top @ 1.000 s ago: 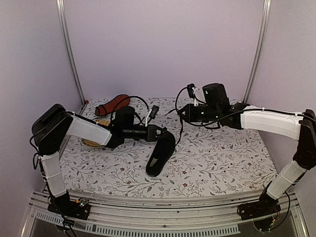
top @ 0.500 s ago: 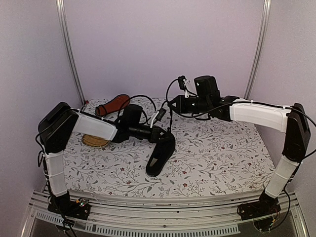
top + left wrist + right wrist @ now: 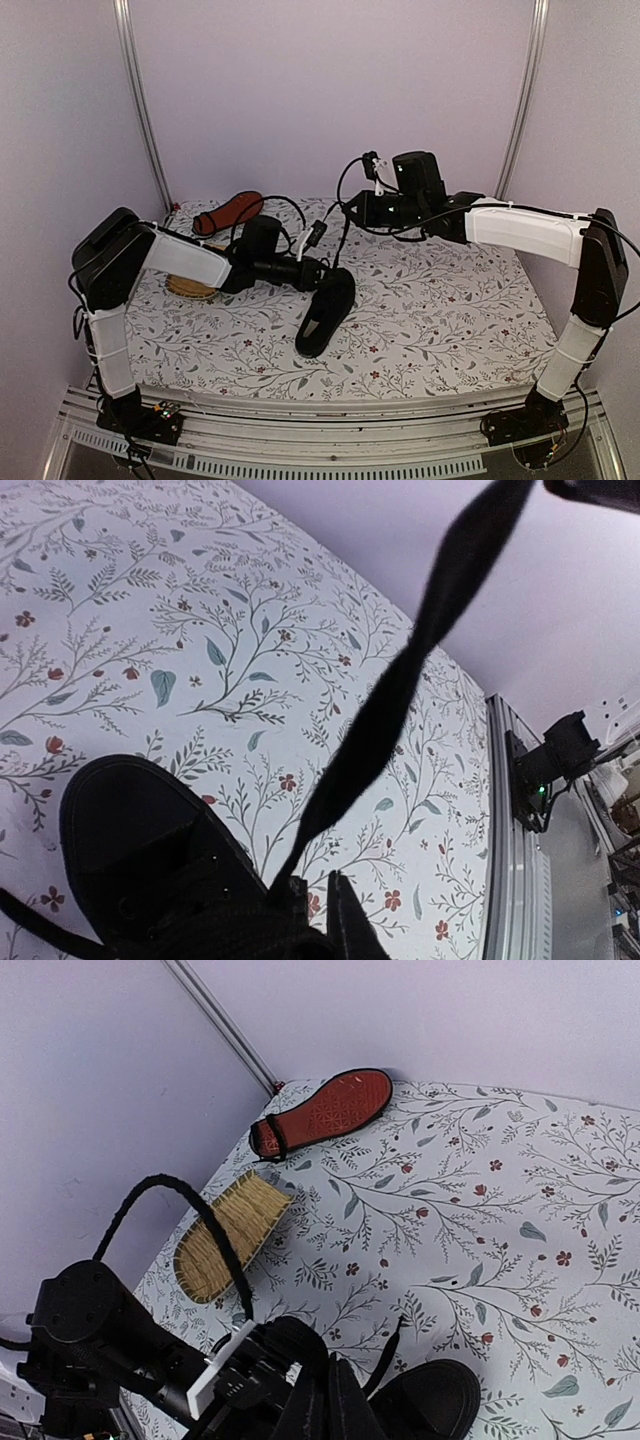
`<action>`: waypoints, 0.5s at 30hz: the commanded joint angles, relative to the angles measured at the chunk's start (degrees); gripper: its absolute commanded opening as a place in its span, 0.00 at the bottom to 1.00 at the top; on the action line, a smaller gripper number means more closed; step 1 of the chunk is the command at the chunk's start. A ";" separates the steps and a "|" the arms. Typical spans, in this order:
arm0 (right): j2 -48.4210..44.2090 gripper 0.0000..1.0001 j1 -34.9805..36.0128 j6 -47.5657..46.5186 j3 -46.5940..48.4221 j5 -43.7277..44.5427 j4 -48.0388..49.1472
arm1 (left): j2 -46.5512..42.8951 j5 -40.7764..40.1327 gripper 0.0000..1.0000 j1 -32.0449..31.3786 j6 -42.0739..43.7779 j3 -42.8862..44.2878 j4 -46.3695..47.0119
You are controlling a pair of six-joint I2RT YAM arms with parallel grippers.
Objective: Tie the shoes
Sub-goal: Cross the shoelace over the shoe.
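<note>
The right fingers [image 3: 335, 1410] are clamped tight on the lace [image 3: 400, 680], holding it taut and high above the black shoe [image 3: 325, 315] mid-worktop [image 3: 450, 310]. The left fingers [image 3: 345, 920] sit nearly together at that shoe's lacing; pinching or not, can't tell. The second shoe [image 3: 228, 212] lies sole-up, back left.

shoe A [image 3: 322, 318]: black canvas low-top, upright on its sole mid-table, set at an angle | lace [image 3: 400, 690]: thin, black, twisted, drawn taut upward off shoe A | shoe B [image 3: 228, 212]: upside down, far-left corner, reddish-orange sole showing, well apart
</note>
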 commanded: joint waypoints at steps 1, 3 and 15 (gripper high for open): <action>0.76 0.02 -0.32 0.62 1.78 5.94 -2.83 | -3.37 1.59 0.07 1.54 -1.22 -1.72 5.23; 0.66 0.02 -0.29 0.73 1.79 7.66 -3.86 | -3.49 1.92 0.07 1.69 -1.31 -1.93 5.44; -0.07 0.02 -0.47 0.72 2.75 7.28 -4.42 | -1.17 5.31 0.16 1.85 -1.77 0.86 6.02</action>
